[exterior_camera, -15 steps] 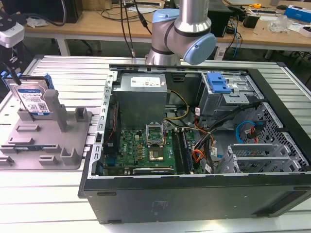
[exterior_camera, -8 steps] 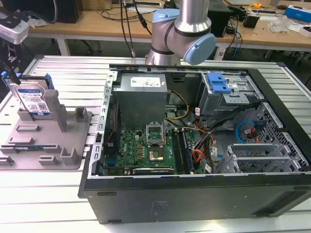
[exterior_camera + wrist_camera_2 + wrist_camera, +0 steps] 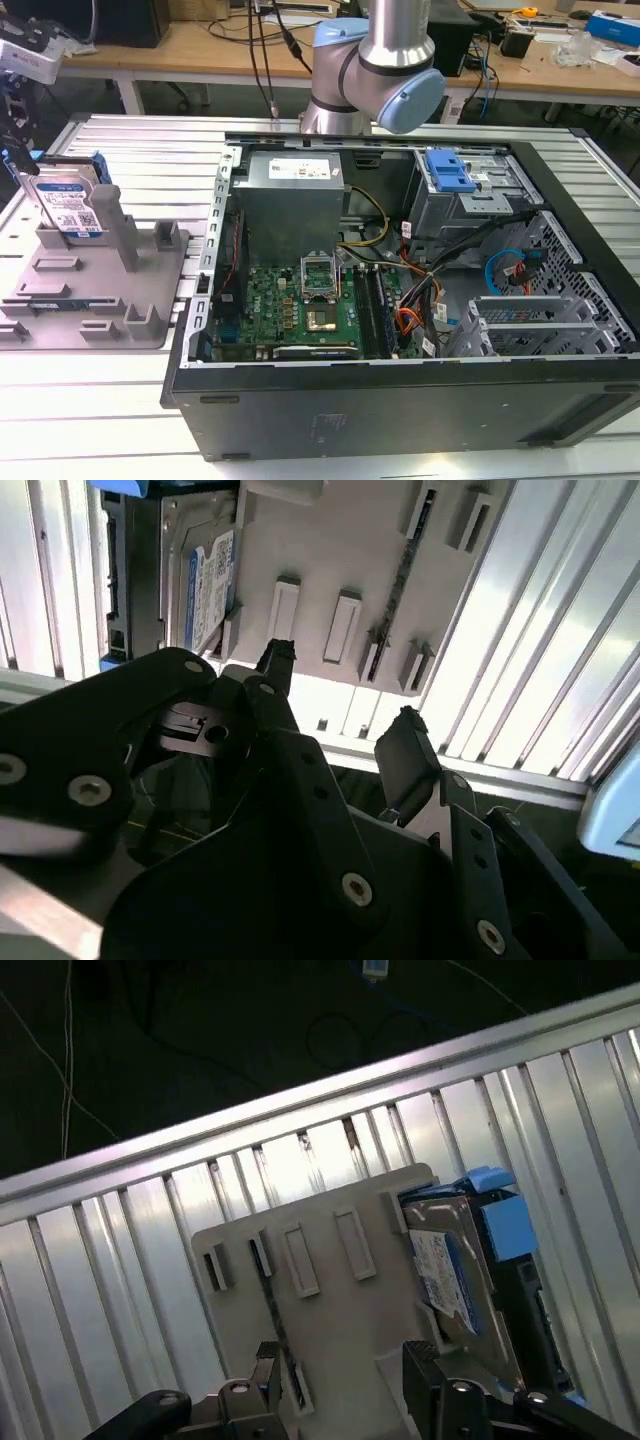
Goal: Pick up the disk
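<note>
We see the gripper (image 3: 341,684) poised over the grey fixture (image 3: 100,300), pointing down, its fingers spread apart and holding nothing. The disk (image 3: 72,205) stands tilted on that fixture, just beside its upright post (image 3: 120,228), at the exterior view's left.

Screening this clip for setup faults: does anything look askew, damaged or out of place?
Nothing looks damaged or spilled. The disk stands on edge on the grey fixture, tilted beside its upright post rather than lying flat. The gripper hovers open, clear of it.
</note>
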Robot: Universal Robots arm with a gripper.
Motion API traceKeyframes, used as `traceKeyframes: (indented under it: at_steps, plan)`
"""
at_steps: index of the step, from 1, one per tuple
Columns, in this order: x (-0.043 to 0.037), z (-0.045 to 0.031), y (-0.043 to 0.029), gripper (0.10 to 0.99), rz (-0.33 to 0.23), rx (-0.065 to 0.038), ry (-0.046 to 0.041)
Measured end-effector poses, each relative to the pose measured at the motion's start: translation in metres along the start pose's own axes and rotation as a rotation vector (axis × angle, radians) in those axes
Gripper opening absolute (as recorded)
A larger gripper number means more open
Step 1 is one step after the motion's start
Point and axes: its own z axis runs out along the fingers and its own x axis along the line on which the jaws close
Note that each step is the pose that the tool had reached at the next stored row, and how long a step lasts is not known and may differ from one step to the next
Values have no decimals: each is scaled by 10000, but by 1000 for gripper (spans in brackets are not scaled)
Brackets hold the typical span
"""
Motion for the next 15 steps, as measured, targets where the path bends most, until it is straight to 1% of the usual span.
traceKeyframes:
  at_steps: [1, 5, 8, 10, 12, 15]
  plan:
    - [0, 6, 0, 600, -327, 5, 25]
    - [0, 29, -1, 600, -1137, 18, 79]
    - [-2, 47, -5, 600, -2027, 30, 132]
    - [-2, 47, -7, 600, -2174, 61, 133]
    - [-82, 47, 16, 600, -2203, 86, 166]
    - [-275, 48, 75, 600, -2213, 129, 260]
